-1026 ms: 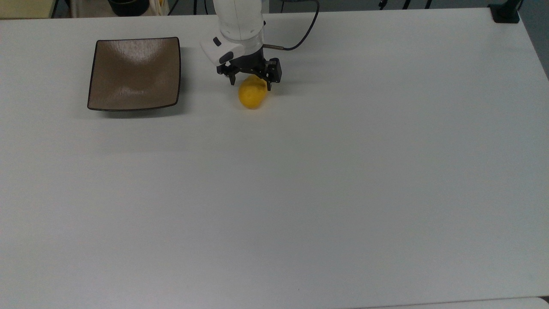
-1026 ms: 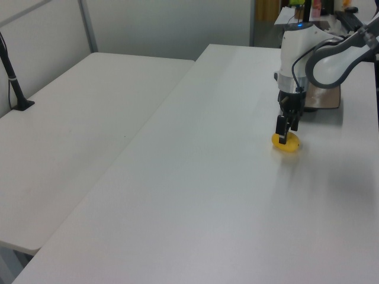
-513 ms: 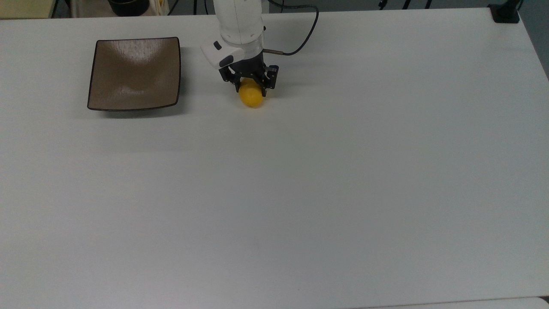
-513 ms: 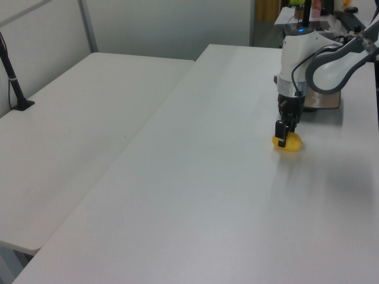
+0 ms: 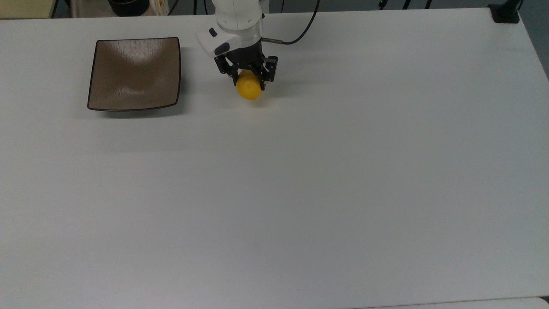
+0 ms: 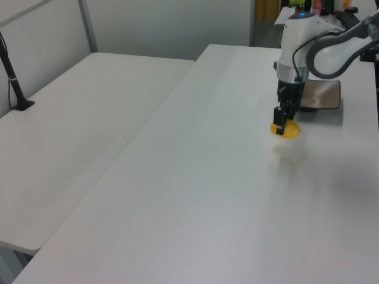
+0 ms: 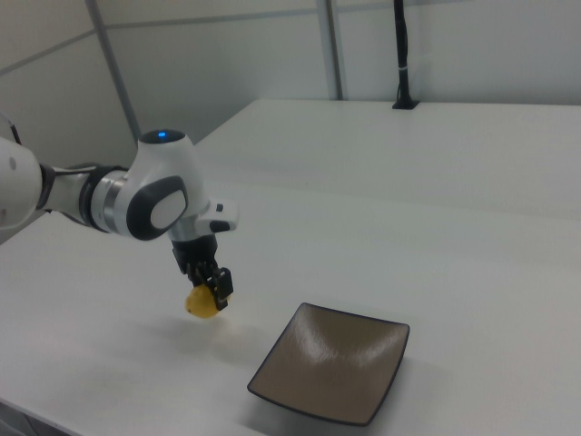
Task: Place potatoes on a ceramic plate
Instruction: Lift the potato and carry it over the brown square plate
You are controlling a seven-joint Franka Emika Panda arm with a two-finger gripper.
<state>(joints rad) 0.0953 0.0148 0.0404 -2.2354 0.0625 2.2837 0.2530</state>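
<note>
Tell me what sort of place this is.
Probably a robotics lab: a robot arm whose gripper holds a potato over a bare white table, a brown ceramic plate nearby, plain partition walls behind.

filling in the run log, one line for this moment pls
hand: shut on potato | potato: lifted off table | plate: empty

potato (image 5: 249, 88) bright yellow, plain. plate (image 5: 134, 73) glossy brown, thin dark rim. gripper (image 5: 248, 81) black, arm (image 7: 150, 198) white w/ grey patch, blue light. table (image 5: 300, 180) plain white.
</note>
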